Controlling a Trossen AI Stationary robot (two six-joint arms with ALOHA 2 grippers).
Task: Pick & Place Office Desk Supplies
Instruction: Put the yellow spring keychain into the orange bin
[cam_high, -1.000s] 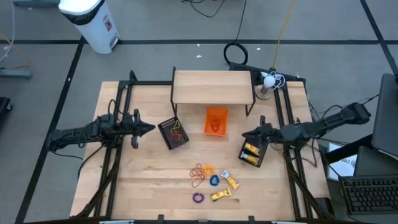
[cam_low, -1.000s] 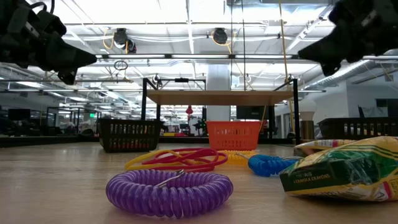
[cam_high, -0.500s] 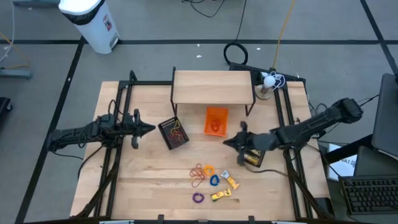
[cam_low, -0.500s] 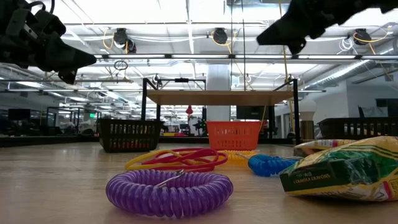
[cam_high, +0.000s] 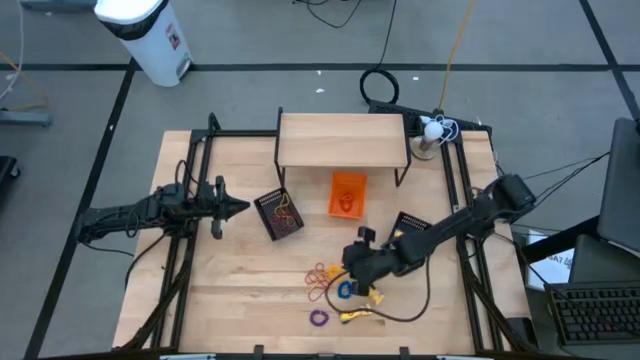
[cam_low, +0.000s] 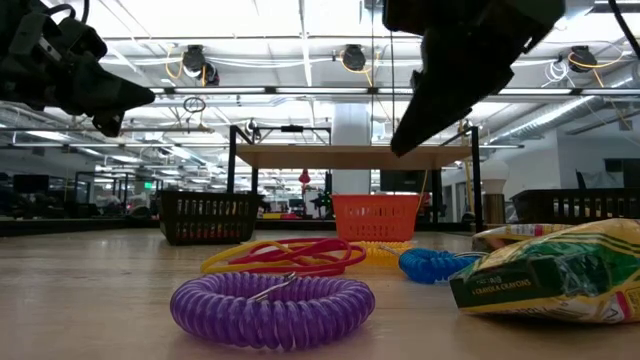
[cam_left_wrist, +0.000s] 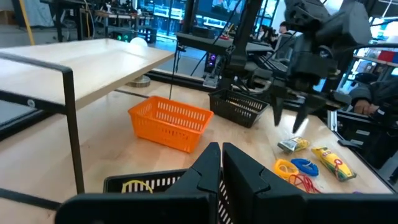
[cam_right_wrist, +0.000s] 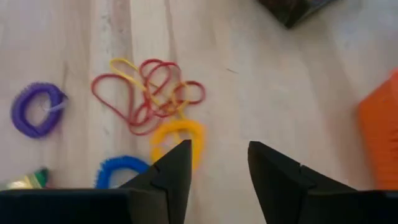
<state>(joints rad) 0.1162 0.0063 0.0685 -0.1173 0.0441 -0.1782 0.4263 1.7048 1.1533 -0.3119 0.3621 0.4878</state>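
The supplies lie loose on the table near its front edge. There is a tangle of red and yellow rubber bands, then a purple coil ring, a blue one and a yellow one. Two yellow crayon packs lie beside them. My right gripper hangs open above the table just beyond the yellow ring, slanting down and touching nothing. My left gripper waits shut and level over the table's left part.
A black basket holding rubber bands and an orange basket stand mid-table. A second black basket sits behind my right arm. A wooden shelf spans the far side. Bare tabletop lies at the near left.
My right gripper has swung from over the right black basket toward the table's left and near edge. It now hangs over the loose supplies and has tipped from nearly level to slanting down. The supplies have not moved.
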